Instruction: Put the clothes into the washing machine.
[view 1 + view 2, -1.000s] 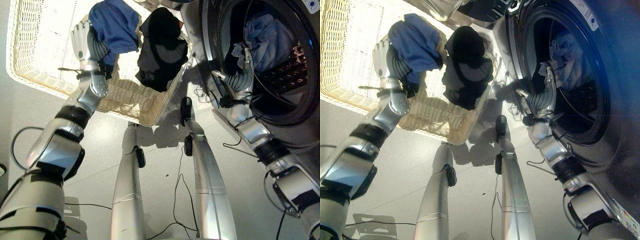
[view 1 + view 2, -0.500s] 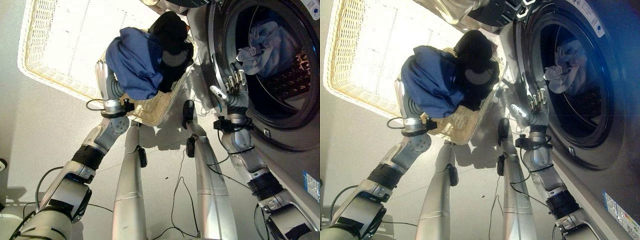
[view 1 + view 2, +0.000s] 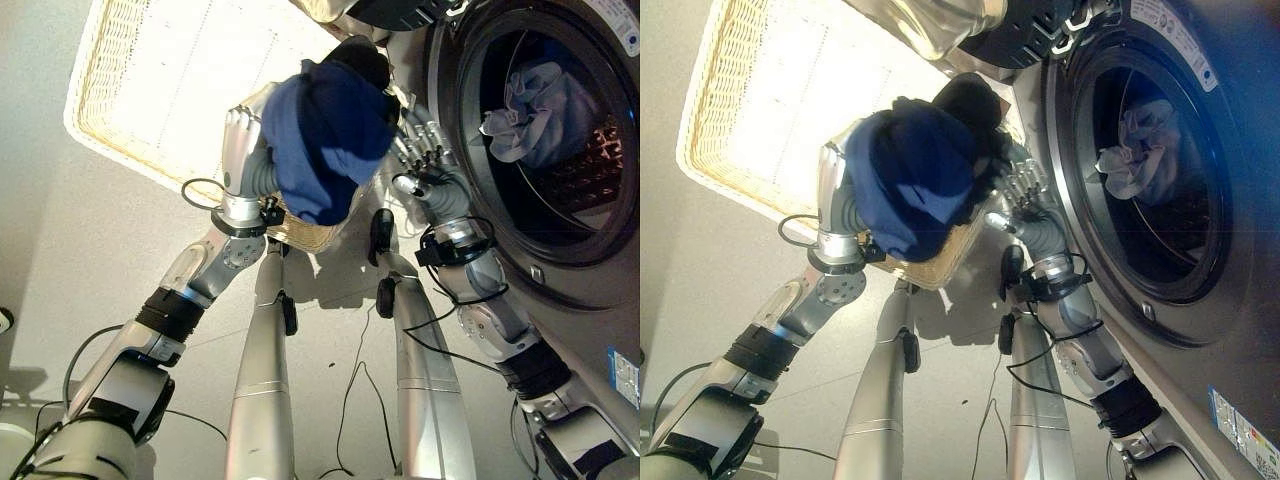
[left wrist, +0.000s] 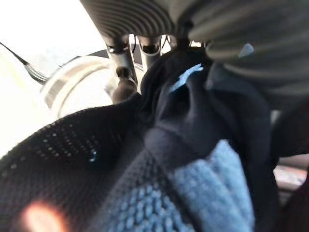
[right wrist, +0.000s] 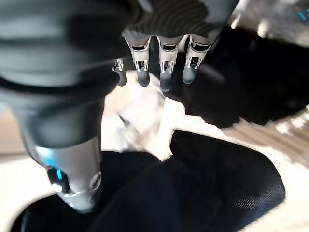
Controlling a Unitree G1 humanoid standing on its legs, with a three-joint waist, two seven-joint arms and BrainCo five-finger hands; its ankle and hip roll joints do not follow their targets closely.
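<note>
left eye view: the left hand [image 3: 240, 140], centre frame, grasps a blue garment [image 3: 325, 135] lifted over the wicker basket [image 3: 150, 90], bound for the washing machine [image 3: 560, 150] at right. right eye view: the right hand [image 3: 1018, 190], fingers released, reaches toward it.

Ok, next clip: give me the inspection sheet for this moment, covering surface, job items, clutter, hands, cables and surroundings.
Surface: pale grey floor, bare where visible.
Job's things: blue garment bunched and lifted in the left hand, above the near corner of the wicker basket; black garment draped on the basket's edge behind it; pale cloth already inside the washing machine drum, door opening clear.
Clutter: nothing seen.
Hands: left hand curled into the blue garment; right hand open, fingers straight, beside the garment, holding nothing.
Cables: nothing seen apart from the robot's own.
Surroundings: washing machine front to the right, basket to the left.
</note>
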